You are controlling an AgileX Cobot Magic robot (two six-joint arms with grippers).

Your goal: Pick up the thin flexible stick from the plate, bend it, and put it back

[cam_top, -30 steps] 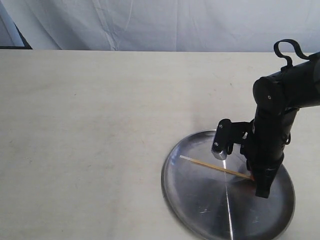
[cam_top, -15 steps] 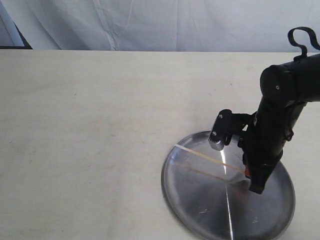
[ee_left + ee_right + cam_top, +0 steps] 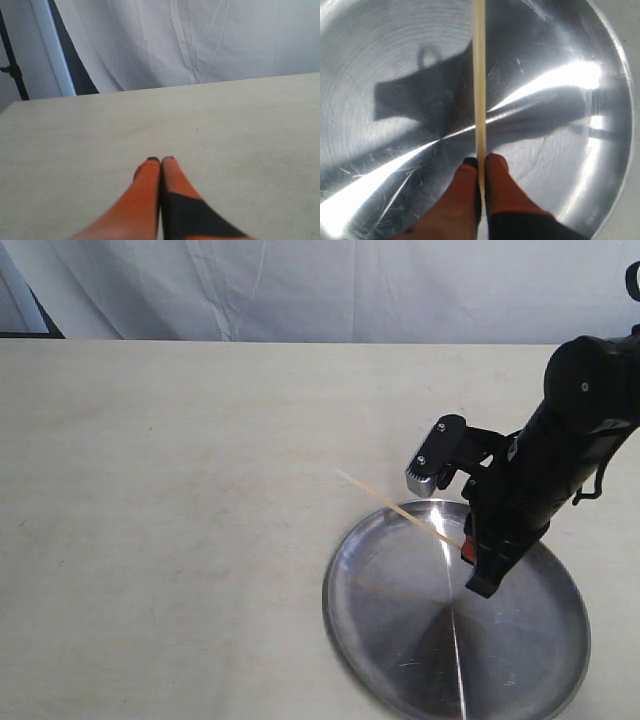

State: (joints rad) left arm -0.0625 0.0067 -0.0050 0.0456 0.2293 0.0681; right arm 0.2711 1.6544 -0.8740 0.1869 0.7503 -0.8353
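The thin pale stick (image 3: 398,508) hangs straight in the air above the silver plate (image 3: 400,640), its whitish free end reaching out past the plate's far-left rim. My right gripper (image 3: 468,545) is shut on its other end, lifted over the plate's middle. In the right wrist view the stick (image 3: 479,75) runs straight out from between the orange fingers of the right gripper (image 3: 481,161), with the shiny plate (image 3: 570,150) below. My left gripper (image 3: 160,160) is shut and holds nothing, over bare tabletop; it does not show in the exterior view.
The plate lies at the near right of a pale wooden table (image 3: 180,490). A white cloth backdrop (image 3: 320,290) hangs behind the table's far edge. A dark stand (image 3: 12,70) shows at the side in the left wrist view.
The right gripper has risen from the plate with the stick in it. The stick's free end has come off the plate and now points up and left, past the rim.
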